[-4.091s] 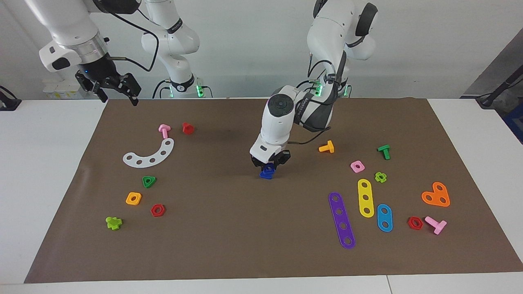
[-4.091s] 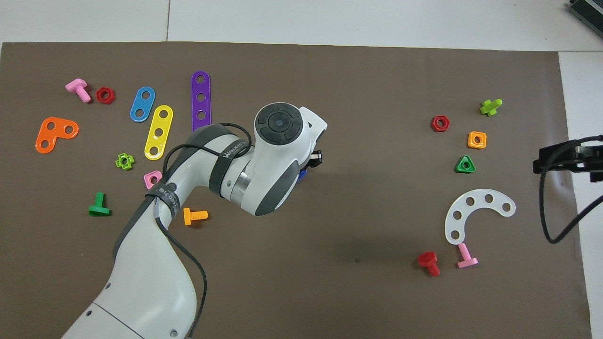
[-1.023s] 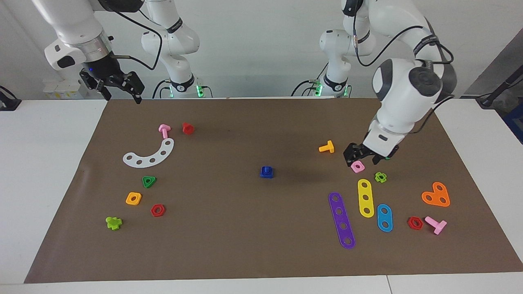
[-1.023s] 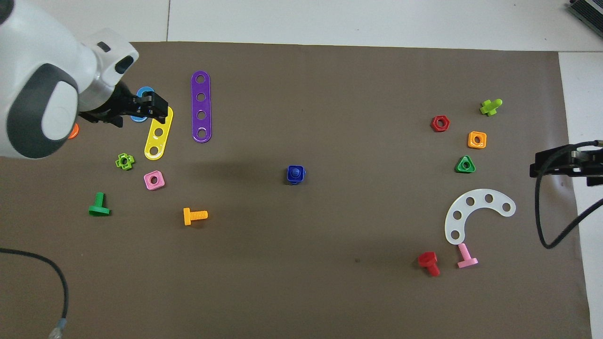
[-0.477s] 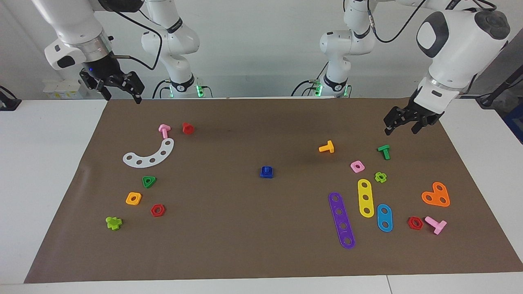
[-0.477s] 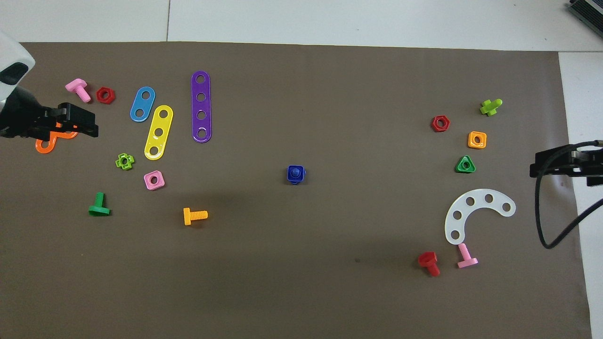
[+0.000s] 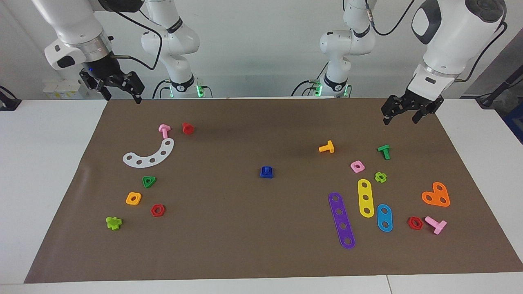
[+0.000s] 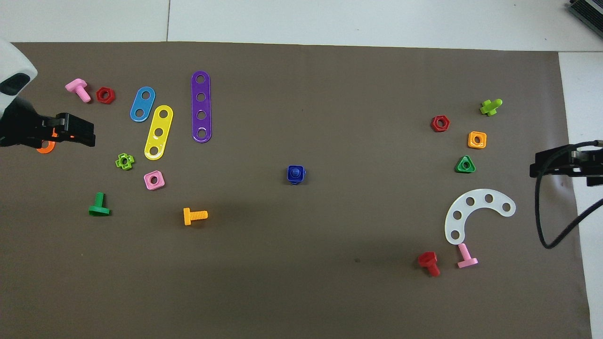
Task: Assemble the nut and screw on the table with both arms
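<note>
Black left gripper (image 7: 401, 114) and right gripper (image 7: 119, 93): jaws apart, empty.

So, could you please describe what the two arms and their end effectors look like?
Both arms are glossy white, rounded segments with dark grey joint caps and black cables. The left end effector and right end effector are black, two-fingered; a silver ring sits above the right one.

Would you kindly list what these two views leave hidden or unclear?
- Orange heart-shaped plate: overhead view, mostly covered by the raised left claw.
- Dark-blue triangular screw head: both views, hidden under the dark-blue square nut.
- Right claw: overhead view, cut off by the frame edge.
</note>
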Available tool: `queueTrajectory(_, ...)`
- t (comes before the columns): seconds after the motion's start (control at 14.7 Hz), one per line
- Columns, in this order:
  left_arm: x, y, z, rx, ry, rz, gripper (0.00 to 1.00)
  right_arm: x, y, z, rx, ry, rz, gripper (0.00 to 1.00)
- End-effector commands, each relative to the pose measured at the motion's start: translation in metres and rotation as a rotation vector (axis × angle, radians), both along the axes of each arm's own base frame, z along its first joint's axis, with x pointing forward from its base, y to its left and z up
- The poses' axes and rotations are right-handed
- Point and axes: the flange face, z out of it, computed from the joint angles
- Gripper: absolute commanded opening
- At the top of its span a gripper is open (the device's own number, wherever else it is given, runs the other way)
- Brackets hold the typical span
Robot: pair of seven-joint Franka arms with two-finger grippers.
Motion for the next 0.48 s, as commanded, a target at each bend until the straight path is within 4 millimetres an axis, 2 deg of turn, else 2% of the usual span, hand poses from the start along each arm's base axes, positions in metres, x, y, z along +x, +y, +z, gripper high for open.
queueTrajectory(0.0,-0.0097,-0.0001,0.0057,0.027,-0.006,-0.019,0.99,-0.0057,0.0017,0.0013,0.018,-0.013,-0.006,1.00)
queueTrajectory(0.41,-0.0137,0.0011,0.0139,0.026,-0.021,-0.103,0.99,-0.0060,0.0016,0.0022,0.018,-0.016,-0.006,1.00)
